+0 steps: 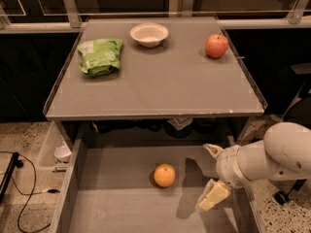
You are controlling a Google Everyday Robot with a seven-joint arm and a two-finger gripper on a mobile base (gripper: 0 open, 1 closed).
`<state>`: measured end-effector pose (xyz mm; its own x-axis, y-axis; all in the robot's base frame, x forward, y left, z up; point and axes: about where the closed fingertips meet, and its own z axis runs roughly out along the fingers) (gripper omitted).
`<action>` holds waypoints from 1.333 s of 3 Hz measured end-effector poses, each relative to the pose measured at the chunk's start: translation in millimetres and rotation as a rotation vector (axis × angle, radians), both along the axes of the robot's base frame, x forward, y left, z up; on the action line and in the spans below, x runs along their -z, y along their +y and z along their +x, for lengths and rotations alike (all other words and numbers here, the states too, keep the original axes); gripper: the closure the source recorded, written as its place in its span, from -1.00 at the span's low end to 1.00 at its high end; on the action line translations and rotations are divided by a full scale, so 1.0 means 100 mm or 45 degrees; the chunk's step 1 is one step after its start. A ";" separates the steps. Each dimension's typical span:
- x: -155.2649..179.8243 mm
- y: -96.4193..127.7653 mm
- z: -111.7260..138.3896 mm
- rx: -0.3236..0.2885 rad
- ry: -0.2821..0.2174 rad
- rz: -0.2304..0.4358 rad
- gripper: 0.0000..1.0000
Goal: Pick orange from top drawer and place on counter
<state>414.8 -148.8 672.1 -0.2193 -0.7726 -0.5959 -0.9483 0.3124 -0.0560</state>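
Note:
The orange [164, 175] lies on the flat grey floor of the open top drawer [121, 203], near its middle. My gripper [212, 174] is inside the drawer at the right, about a hand's width right of the orange and apart from it. Its two pale fingers are spread, one finger [213, 150] toward the back and one toward the front, with nothing between them. The white arm [272, 154] comes in from the right edge. The counter [160, 81] spans the view above the drawer.
On the counter are a green bag [99, 56] at the left, a white bowl [149, 34] at the back and a red apple [216, 45] at the back right. A cable [24, 198] lies on the floor at the left. The drawer's right wall is beside my arm.

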 end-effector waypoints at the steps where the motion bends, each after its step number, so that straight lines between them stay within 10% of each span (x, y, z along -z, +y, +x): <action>1: 0.18 0.14 0.09 0.002 -0.086 0.099 -1.00; 4: 0.44 0.67 0.33 -0.093 -0.136 0.246 -1.00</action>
